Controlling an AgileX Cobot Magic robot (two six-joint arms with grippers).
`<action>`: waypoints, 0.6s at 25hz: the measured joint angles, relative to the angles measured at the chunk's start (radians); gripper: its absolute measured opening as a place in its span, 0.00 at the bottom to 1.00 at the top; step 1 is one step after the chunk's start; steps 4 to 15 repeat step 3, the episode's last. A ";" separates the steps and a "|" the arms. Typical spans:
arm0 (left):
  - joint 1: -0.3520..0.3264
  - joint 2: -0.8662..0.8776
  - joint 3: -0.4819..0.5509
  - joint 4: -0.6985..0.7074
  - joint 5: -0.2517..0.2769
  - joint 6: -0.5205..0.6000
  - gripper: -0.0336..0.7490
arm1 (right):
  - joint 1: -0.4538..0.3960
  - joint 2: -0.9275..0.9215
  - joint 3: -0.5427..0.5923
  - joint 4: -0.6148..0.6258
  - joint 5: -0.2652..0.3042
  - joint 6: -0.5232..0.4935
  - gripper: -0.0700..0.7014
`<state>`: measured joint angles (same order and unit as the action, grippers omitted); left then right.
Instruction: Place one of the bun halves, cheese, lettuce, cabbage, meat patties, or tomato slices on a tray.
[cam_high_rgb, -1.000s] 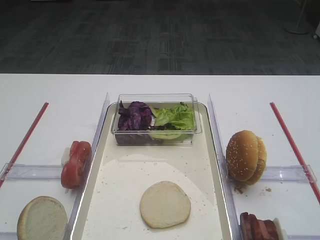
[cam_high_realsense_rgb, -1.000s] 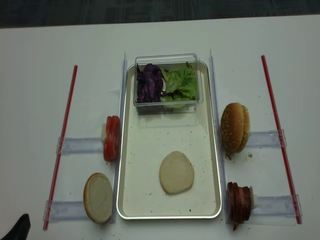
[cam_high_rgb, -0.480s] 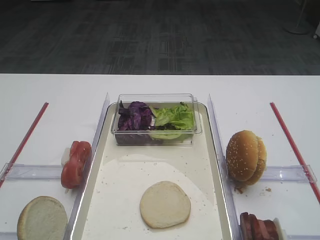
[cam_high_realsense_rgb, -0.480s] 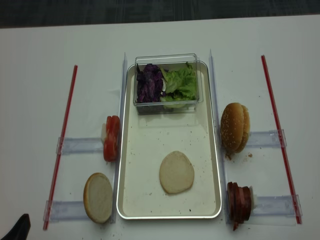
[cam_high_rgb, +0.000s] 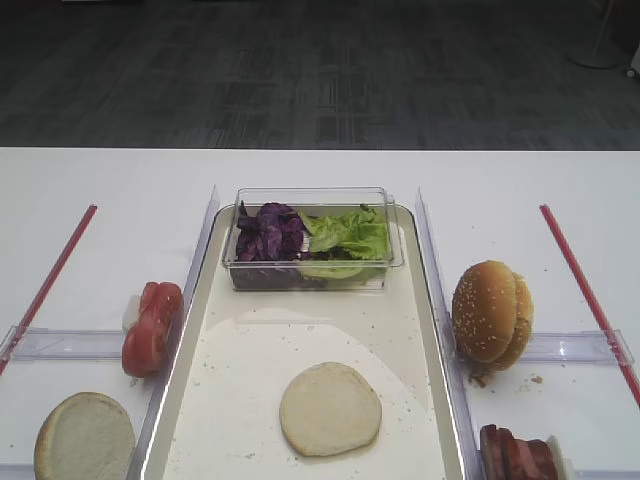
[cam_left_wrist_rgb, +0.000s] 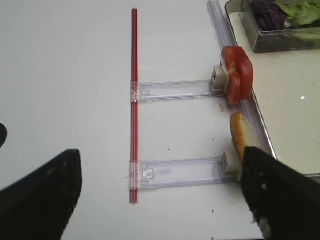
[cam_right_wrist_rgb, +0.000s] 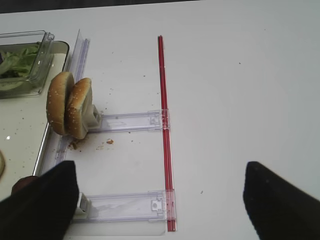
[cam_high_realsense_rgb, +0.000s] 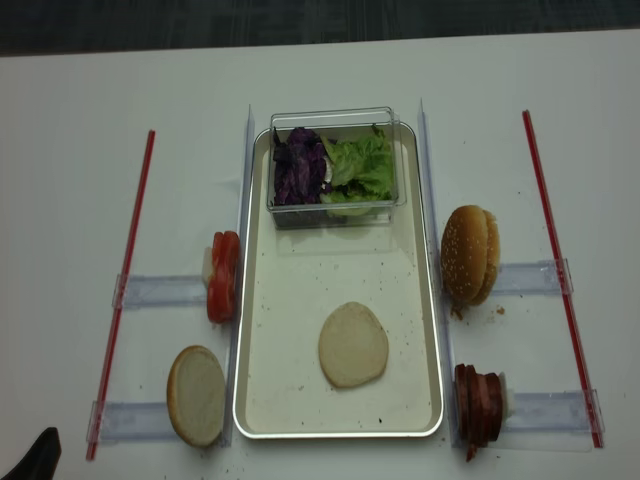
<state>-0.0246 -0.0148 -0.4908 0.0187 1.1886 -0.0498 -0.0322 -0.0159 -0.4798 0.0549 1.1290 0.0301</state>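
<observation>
The silver-rimmed tray (cam_high_rgb: 185, 350) (cam_high_realsense_rgb: 238, 300) lies mid-table. One bun half (cam_high_rgb: 330, 408) (cam_high_realsense_rgb: 353, 344) lies flat on its floor. Another bun half (cam_high_rgb: 84, 437) (cam_high_realsense_rgb: 196, 394) (cam_left_wrist_rgb: 238, 135) stands left of the tray. Tomato slices (cam_high_rgb: 152, 327) (cam_left_wrist_rgb: 237, 75) sit behind it. Purple cabbage (cam_high_rgb: 268, 232) and green lettuce (cam_high_rgb: 350, 235) fill a clear box on the tray's far end. Meat patties (cam_high_rgb: 515, 455) (cam_high_realsense_rgb: 479, 405) stand to the tray's right. No cheese shows. My left gripper (cam_left_wrist_rgb: 160, 200) is open and empty above the table left of the tray. My right gripper (cam_right_wrist_rgb: 160, 202) is open and empty on the right side.
A sesame-seeded bun (cam_high_rgb: 490, 312) (cam_right_wrist_rgb: 70, 106) stands on edge right of the tray. Clear plastic holders (cam_left_wrist_rgb: 175, 170) (cam_right_wrist_rgb: 125, 206) lie on both sides. Red strips (cam_high_realsense_rgb: 122, 290) (cam_high_realsense_rgb: 558, 270) run along the outer left and right. The clear box (cam_high_realsense_rgb: 335, 165) takes the tray's far end.
</observation>
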 joint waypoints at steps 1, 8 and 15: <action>0.000 0.000 0.000 0.000 0.000 0.000 0.81 | 0.000 0.000 0.000 0.000 0.000 0.000 0.97; 0.000 0.000 0.000 0.002 0.000 -0.003 0.81 | 0.000 0.000 0.000 0.000 0.000 0.000 0.97; 0.000 0.000 0.000 0.002 0.000 -0.003 0.81 | 0.000 0.000 0.000 0.000 0.000 0.000 0.97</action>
